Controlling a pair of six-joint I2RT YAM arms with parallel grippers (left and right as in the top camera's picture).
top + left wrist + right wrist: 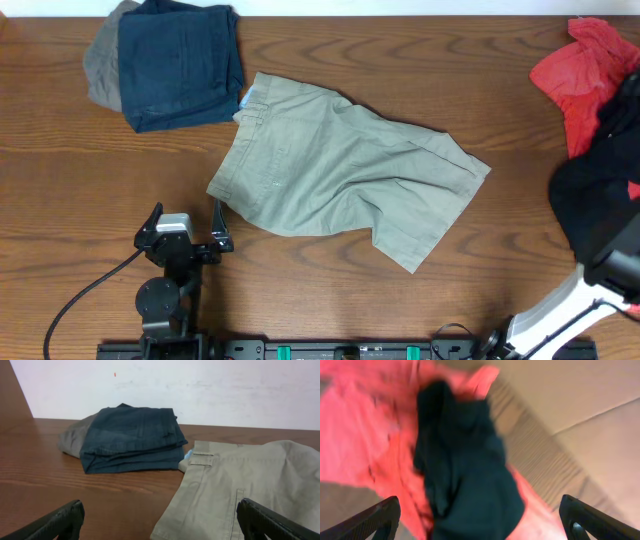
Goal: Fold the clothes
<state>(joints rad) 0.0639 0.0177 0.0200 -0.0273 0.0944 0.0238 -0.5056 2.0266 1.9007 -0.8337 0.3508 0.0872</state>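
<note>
The pale khaki shorts [340, 170] lie spread out in the middle of the table, waistband toward the left and legs toward the right. In the left wrist view the shorts [260, 480] fill the right half, with a belt loop showing. My left gripper [187, 222] hovers open just off the waistband's near left corner. Its fingers [60, 522] straddle bare table and the shorts' edge, gripping nothing. My right gripper [480, 510] stands wide open at the far right, over a blurred dark garment [465, 470] on the red shirt [365, 445].
A folded navy garment [180, 60] lies on a grey one [100, 60] at the back left, close to the shorts' waistband. The red shirt [585, 70] and a black cloth [595, 195] are piled at the right edge. The right arm [560, 305] rises from the front right.
</note>
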